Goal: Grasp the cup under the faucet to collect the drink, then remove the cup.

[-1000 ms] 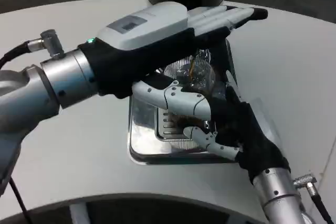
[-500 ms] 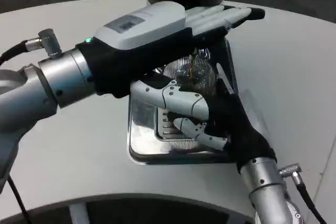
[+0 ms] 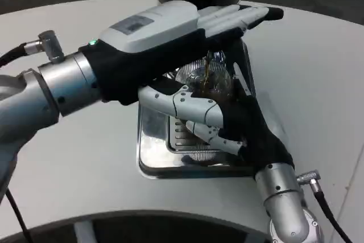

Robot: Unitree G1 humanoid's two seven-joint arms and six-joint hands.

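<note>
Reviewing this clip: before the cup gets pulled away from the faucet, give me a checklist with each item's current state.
1. Cup held by the right robot hand: not yet, its open fingers are still reaching around the cup.
2. Cup under the stream: ok, a thin brown stream falls into it.
3. Drink flow stopped: not ok, it is running.
4. Fill level sufficient: cannot tell, the left robot hand covers much of the cup.
5. Cup over the drip tray: ok.
6. Left robot hand clear of the pull-out path: cannot tell; it stretches over the cup toward the dispenser.

Silver forearms, black wrists, white-backed hands, green light (image 3: 91, 42)
</note>
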